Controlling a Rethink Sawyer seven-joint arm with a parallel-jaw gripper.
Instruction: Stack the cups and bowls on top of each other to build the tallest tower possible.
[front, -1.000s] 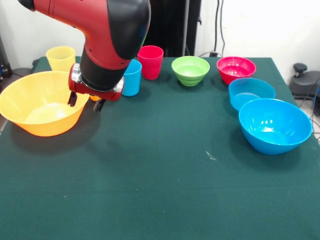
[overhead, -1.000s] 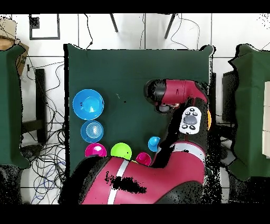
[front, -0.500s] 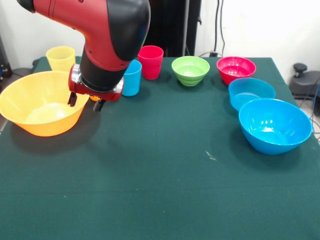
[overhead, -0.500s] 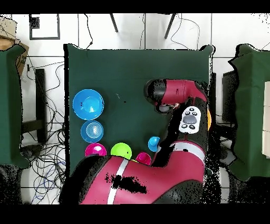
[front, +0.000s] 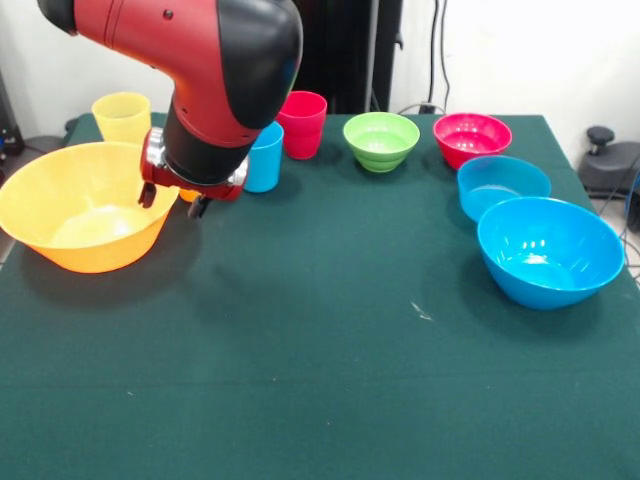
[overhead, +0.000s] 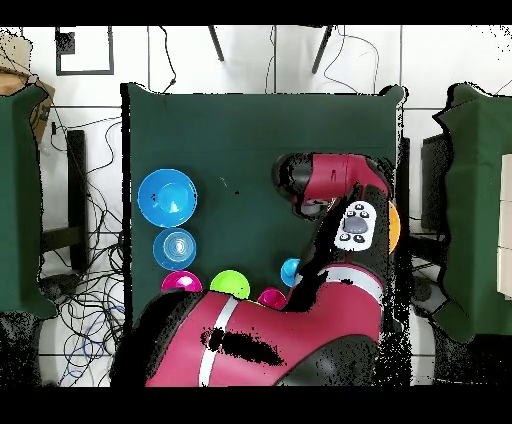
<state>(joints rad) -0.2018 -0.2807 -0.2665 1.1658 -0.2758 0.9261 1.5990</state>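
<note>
A dark green table (front: 330, 370) carries five bowls (front: 549, 250) and four visible cups (front: 301, 123), all standing apart.

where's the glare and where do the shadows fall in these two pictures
Front view: bright glare spots sit inside the big blue bowl and the orange bowl; soft shadows spread on the green cloth toward the camera side of each, and under the claw. Overhead view: a faint sheen in the big blue bowl, with the arm hiding most of the orange bowl.

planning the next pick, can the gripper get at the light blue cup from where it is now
Probably yes. The gripper hangs by the orange bowl's rim, a short way from the light blue cup, which stands upright with its mouth uncovered; only the red cup stands close behind it.
</note>
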